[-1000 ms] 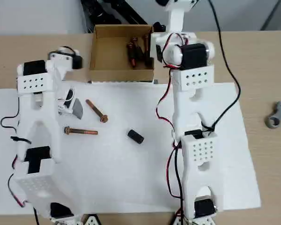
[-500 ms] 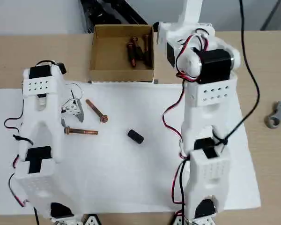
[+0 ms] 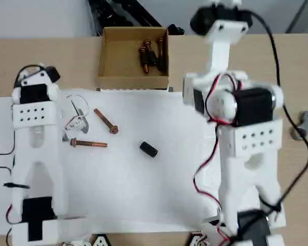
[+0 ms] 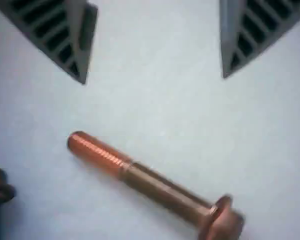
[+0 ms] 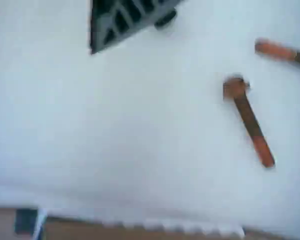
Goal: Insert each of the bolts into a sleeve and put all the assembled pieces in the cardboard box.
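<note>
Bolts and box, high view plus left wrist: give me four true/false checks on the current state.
1. Two bolts lie loose on the white sheet. True.
2. The loose black sleeve is inside the cardboard box. False: it lies on the sheet, apart from both bolts.
3. The left jaws are shut on a bolt. False: they are open, and a bolt lies untouched on the sheet near them.
4. The cardboard box already holds some pieces. True.
</note>
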